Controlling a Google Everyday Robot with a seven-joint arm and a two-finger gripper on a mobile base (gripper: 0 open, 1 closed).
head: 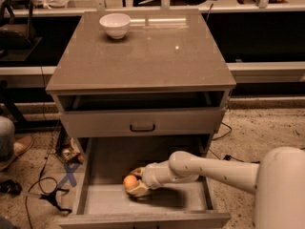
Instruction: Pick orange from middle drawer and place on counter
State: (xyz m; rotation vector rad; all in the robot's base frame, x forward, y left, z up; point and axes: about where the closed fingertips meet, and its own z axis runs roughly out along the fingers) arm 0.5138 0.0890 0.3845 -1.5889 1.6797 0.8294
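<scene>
The orange [129, 181] lies on the pale floor of the open middle drawer [190, 202], left of centre. My gripper [135, 182] reaches in from the right on a white arm. Its fingers [139, 190] stand around the orange, one behind it and one in front below it. I cannot see whether they press on it. The counter [143, 56] is the glossy grey-brown top of the cabinet above.
A white bowl [115, 25] stands at the counter's back left. A shallow drawer front with a black handle [142, 127] overhangs the back of the open drawer. Cables and clutter [52, 194] lie on the floor to the left.
</scene>
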